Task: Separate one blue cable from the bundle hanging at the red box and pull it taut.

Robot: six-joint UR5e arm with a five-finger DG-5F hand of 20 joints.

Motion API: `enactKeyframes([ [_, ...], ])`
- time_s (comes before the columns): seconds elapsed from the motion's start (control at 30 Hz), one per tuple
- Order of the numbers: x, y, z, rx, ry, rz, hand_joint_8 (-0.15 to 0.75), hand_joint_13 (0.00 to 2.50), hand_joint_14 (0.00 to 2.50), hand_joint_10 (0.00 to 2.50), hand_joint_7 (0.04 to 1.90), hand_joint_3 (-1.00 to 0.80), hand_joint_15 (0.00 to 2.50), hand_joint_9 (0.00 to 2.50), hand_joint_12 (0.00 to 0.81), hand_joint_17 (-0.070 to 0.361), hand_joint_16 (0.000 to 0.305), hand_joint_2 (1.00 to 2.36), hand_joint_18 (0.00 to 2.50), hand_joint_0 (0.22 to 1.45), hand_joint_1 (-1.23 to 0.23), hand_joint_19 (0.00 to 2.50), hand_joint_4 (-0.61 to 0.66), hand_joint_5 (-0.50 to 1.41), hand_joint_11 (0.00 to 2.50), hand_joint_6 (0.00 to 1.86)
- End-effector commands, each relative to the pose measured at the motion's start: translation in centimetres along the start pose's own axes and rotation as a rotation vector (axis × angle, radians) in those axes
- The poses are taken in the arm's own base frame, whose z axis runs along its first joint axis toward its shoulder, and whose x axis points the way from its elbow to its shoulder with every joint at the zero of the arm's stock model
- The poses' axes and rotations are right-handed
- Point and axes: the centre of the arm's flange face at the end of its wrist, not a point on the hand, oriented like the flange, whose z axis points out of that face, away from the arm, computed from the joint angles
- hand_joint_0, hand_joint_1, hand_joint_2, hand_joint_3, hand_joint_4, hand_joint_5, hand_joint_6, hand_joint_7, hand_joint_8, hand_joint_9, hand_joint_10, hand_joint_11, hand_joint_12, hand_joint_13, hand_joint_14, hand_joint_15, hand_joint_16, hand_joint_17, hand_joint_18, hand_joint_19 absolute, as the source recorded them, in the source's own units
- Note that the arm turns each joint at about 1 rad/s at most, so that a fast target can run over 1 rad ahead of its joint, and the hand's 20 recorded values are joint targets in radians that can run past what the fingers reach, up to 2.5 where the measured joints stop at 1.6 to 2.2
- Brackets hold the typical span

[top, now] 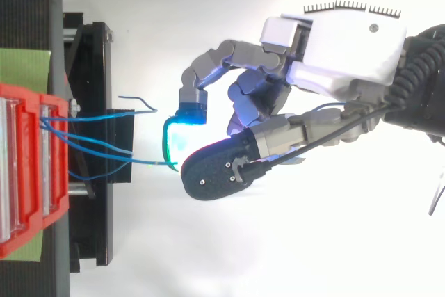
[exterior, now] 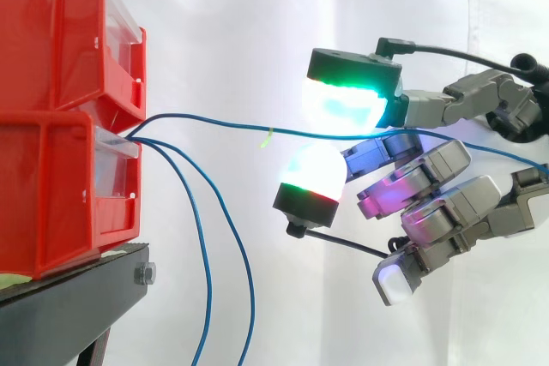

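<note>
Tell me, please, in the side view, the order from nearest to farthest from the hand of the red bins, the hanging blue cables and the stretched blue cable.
1. The stretched blue cable: pinched between the fingers of the hand.
2. The hanging blue cables: left of the hand, drooping lower.
3. The red bins: far left edge.

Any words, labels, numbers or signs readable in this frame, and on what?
None readable. The red bins, the black stand, the hand and the blue cable pinched in it show no legible print. The small green tag on that cable is too small to tell.
</note>
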Motion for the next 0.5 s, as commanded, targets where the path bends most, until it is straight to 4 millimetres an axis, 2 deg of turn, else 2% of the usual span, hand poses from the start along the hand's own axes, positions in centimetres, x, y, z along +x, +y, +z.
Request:
enactKeyframes([
  [0.0,0.05,-0.01,-0.01,0.0,0.0,0.0,0.258,1.28,0.45,2.18,0.94,-0.5,1.55,0.76,0.306,0.096,0.043,1.0,0.78,0.63,-0.7,0.66,0.12,-0.24,1.15,0.91],
  [0.07,0.05,-0.01,-0.01,0.0,0.0,0.001,0.256,1.29,0.45,2.17,0.95,-0.47,1.55,0.76,0.305,0.097,0.043,1.0,0.78,0.68,-0.71,0.65,0.11,-0.25,1.18,0.91],
  [0.13,0.05,-0.01,-0.01,0.0,0.0,0.0,0.257,1.28,0.44,2.2,0.94,-0.37,1.57,0.73,0.302,0.097,0.043,1.01,0.78,0.69,-0.74,0.65,0.1,-0.25,1.16,0.92],
  [0.27,0.07,-0.01,-0.01,0.0,0.001,0.001,0.254,1.28,0.44,2.22,0.94,-0.29,1.57,0.72,0.299,0.098,0.043,1.02,0.78,0.69,-0.76,0.66,0.1,-0.26,1.14,0.92],
  [0.3,0.05,-0.01,-0.01,0.0,0.0,0.001,0.256,1.28,0.44,2.22,0.94,-0.29,1.57,0.71,0.302,0.098,0.043,1.02,0.78,0.7,-0.76,0.66,0.1,-0.26,1.15,0.92],
  [0.4,0.07,-0.01,-0.01,0.0,0.001,0.001,0.257,1.28,0.44,2.23,0.91,-0.5,1.55,0.72,0.299,0.098,0.044,1.0,0.78,0.61,-0.68,0.68,0.1,-0.26,1.14,0.92],
  [0.47,0.18,-0.01,-0.03,0.0,0.003,0.001,0.265,1.28,0.46,2.25,0.9,-0.5,1.54,0.73,0.306,0.099,0.044,1.0,0.79,0.58,-0.66,0.67,0.11,-0.26,1.11,0.92],
])
